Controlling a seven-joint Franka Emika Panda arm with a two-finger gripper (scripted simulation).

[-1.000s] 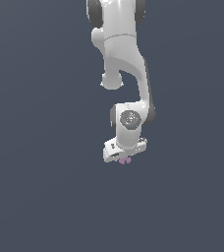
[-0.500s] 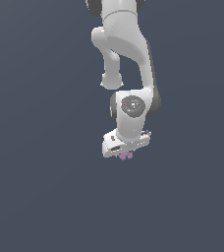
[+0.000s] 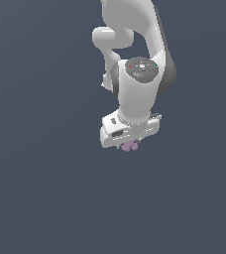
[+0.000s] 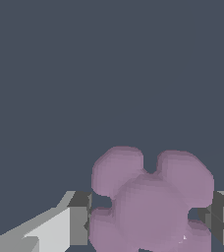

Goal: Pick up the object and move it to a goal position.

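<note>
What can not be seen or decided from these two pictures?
- Exterior view: the pincer fingers are hidden under the hand body; only part of the purple object shows.
- Wrist view: the object and the fingers are cut by the picture edge.
- Goal position: no marker in either view.
- Floor or table: none can be told.

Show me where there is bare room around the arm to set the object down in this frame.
The dark ground looks bare on every side of the arm: to the exterior view's left, right, and below the gripper. The only crowded spot is at the gripper itself, where the purple-pink object sits between the fingers. No goal marker shows.
</note>
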